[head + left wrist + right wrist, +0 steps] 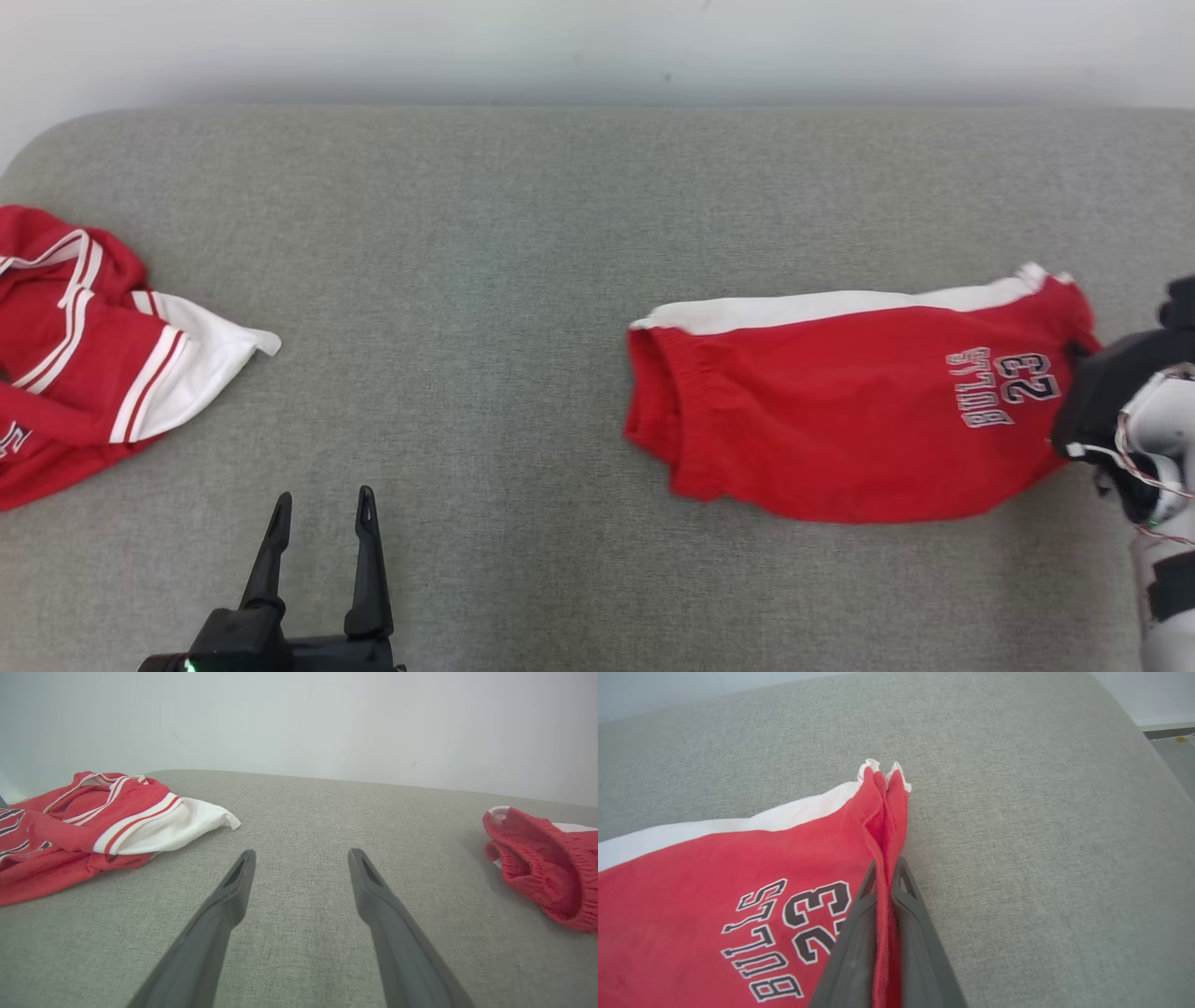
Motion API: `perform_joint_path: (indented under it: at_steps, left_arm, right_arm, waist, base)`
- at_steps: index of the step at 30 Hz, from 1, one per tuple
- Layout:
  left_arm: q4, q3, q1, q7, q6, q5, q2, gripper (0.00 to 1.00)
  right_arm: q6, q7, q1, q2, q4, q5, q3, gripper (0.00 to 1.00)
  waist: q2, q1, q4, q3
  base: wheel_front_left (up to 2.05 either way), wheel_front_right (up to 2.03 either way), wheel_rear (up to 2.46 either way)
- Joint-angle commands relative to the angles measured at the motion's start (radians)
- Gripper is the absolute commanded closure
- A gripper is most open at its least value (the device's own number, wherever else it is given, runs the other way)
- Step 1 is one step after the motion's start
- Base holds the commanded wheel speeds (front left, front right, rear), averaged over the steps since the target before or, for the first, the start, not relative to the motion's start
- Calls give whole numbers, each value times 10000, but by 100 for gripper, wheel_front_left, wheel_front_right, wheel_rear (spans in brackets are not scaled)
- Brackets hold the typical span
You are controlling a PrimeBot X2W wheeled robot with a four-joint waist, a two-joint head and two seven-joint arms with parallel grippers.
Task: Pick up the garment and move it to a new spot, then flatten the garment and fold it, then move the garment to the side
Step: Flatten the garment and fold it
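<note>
Right gripper [887,865], 3 o'clock in head view: fingers pinched tight on the hem of the shorts [840,420], red cloth bunched between them. Left gripper [324,497], 7 o'clock: fingers spread, nothing between them, over bare grey cushion [523,233].

Shorts lie on the cushion's right half, from centre out to 3 o'clock, roughly flat. Red, with a white stripe along the far edge. Gathered elastic waistband faces 9 o'clock. "BULLS 23" print sits by the gripped end and reads sideways in head view.

Jersey [75,373] at 9 o'clock: crumpled red heap with white panel and striped trim, well apart from the shorts.

Count: two garments, two grippers, one cushion.

Pale wall [597,47] at 12 o'clock.
</note>
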Motion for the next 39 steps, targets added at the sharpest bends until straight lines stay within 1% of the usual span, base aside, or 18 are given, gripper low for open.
perform_joint_path:
  at_steps: [1,4,10,13,18,20,21,22,26,28,32,39]
  left_arm:
    - [12,34,100,-32,-27,57,-20,0]
    - [47,78,110,-32,-136,114,-39,0]
    - [105,114,141,-32,-233,201,-62,0]
    - [140,108,107,-32,-244,208,-71,0]
    - [191,164,111,-32,-252,134,-93,0]
    - [217,173,87,-32,-246,110,-100,0]
    - [217,173,87,-32,-246,110,-100,0]
    - [249,175,55,-32,-235,85,-109,0]
    - [298,131,-51,-32,-235,42,-122,0]
    - [308,119,-81,-32,-235,31,-123,0]
    - [357,55,-142,-32,-237,-16,-125,0]
    - [374,21,-74,-32,-186,-149,-134,0]
  right_arm:
    - [-26,-69,141,-40,-93,-104,-102,100]
    - [-26,-369,378,-153,-549,-445,-337,100]
    - [-26,-550,658,-65,-1358,-402,46,100]
    - [-25,-555,847,174,-2089,-126,499,100]
    - [-26,-95,1317,560,-3598,209,1447,100]
    - [-25,161,1476,727,-4005,316,1867,100]
    - [-25,161,1476,727,-4005,316,1867,100]
    - [-25,362,1537,890,-4273,356,2263,100]
    - [-25,546,1466,1183,-4208,434,3007,100]
    - [-25,525,1360,1276,-4115,480,3142,100]
    - [-25,373,1012,1610,-3565,509,3608,100]
    - [-25,330,756,1866,-2938,593,4384,100]
  waist:
    - [-1,0,-107,-71]
    - [-1,0,-197,-94]
    - [-1,0,-274,-123]
    - [-1,0,-241,-159]
    - [-1,0,-210,-200]
    - [-1,0,-194,-207]
    - [-1,0,-194,-207]
    - [-1,0,-184,-213]
    - [-1,0,-146,-207]
    - [-1,0,-129,-201]
    - [-1,0,-3,-184]
    - [-1,0,247,-216]
  base:
    - [0,0,0]
    - [0,0,0]
    - [0,0,0]
    - [0,0,0]
    - [0,0,0]
    - [0,0,0]
    - [0,0,0]
    - [0,0,0]
    - [0,0,0]
    - [0,0,0]
    - [0,0,0]
    - [0,0,0]
